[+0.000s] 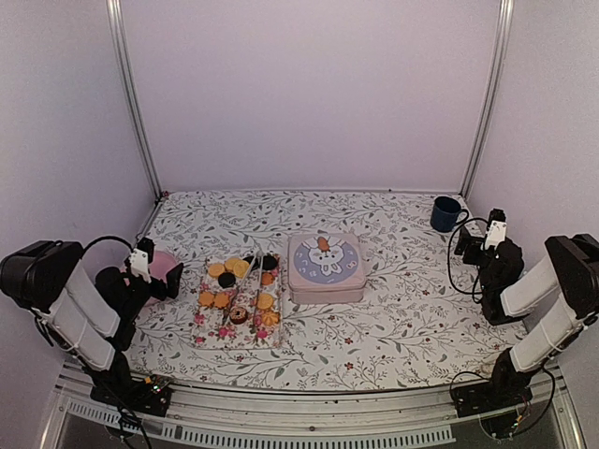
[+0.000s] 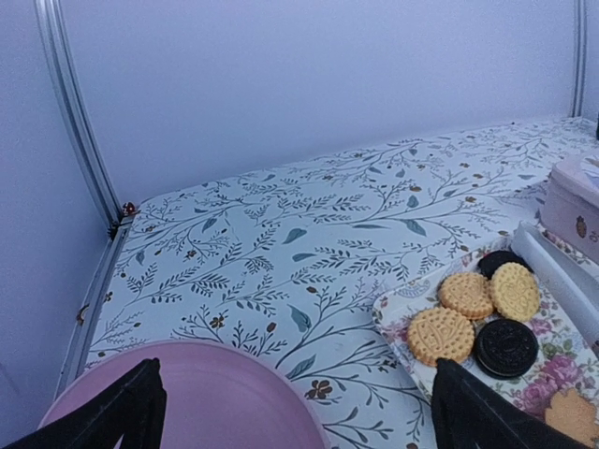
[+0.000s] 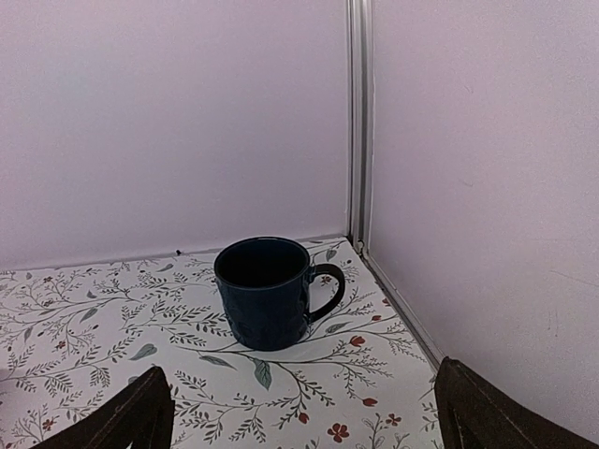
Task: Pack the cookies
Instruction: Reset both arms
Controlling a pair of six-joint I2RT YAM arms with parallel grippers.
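Observation:
Several cookies [image 1: 241, 285], mostly orange-tan with a few black ones, lie on a flowered rectangular tray [image 1: 204, 327] left of centre. They also show at the right of the left wrist view [image 2: 477, 309]. A closed pale pink tin [image 1: 325, 267] with a bunny on its lid stands right of the tray. My left gripper [image 1: 159, 281] is open and empty, low over a pink plate [image 2: 187, 398], left of the tray. My right gripper [image 1: 475, 245] is open and empty at the far right, facing a dark blue mug [image 3: 271, 292].
The dark blue mug [image 1: 446, 213] stands in the back right corner by the metal frame post. The pink plate [image 1: 165, 262] sits near the left wall. A long pale utensil [image 1: 245, 277] lies across the tray. A leaf-patterned cloth [image 1: 393, 318] covers the table.

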